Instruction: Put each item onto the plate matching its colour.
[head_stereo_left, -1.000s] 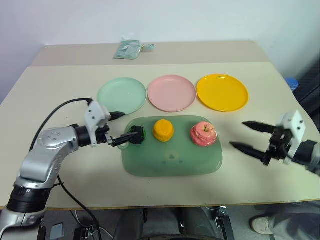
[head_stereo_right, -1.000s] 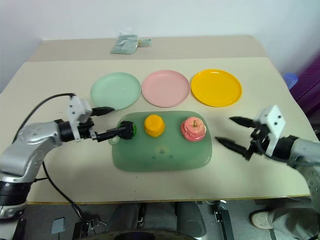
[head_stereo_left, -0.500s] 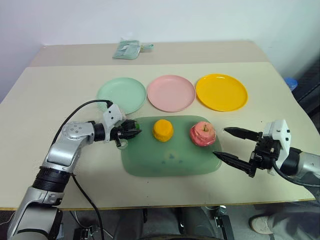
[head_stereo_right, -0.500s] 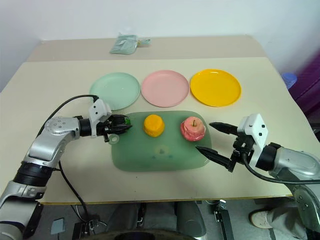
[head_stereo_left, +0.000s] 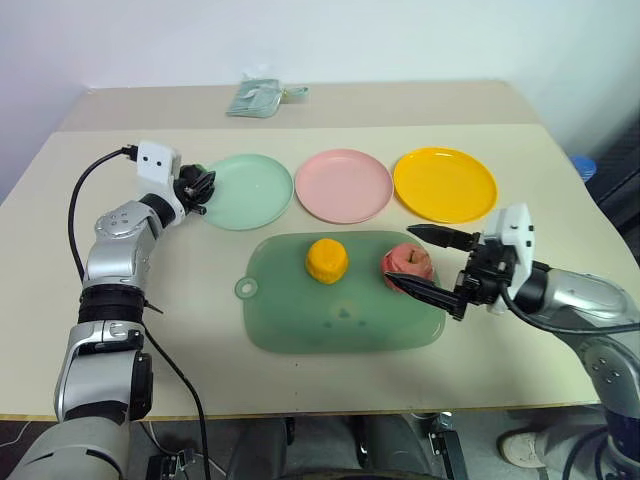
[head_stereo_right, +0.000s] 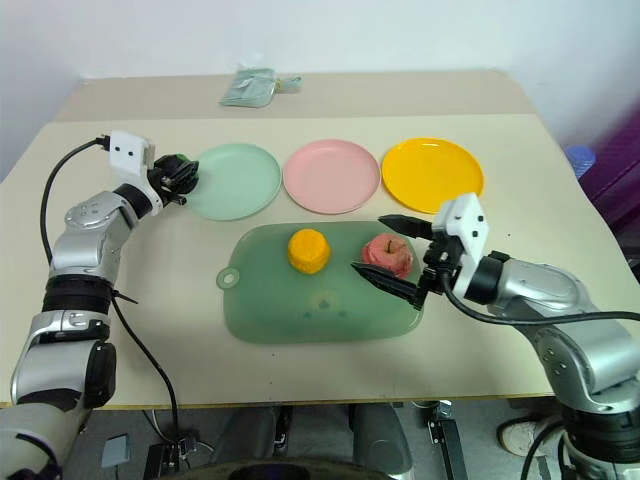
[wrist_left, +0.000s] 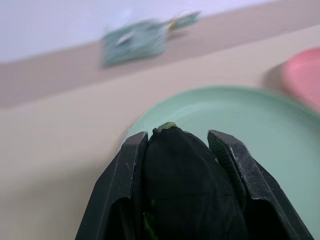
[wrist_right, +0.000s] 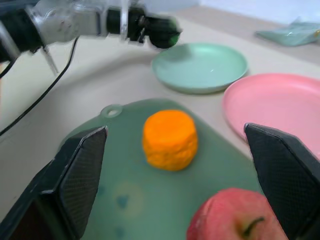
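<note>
Green ball at the green plate's edge

My left gripper (wrist_left: 172, 150) squeezes the dark green ball (wrist_left: 187, 185) at the mint green plate (head_stereo_left: 245, 190)'s rim; let go early and it may roll off. My right gripper (head_stereo_left: 420, 262) is spread wide above the apple (head_stereo_left: 407, 266). No words to read.

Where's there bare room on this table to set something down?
All three plates are bare: mint green plate, pink plate, yellow plate. The green board has bare room nearest the robot. It is crowded around the apple, with the right pincer hovering over it.
</note>
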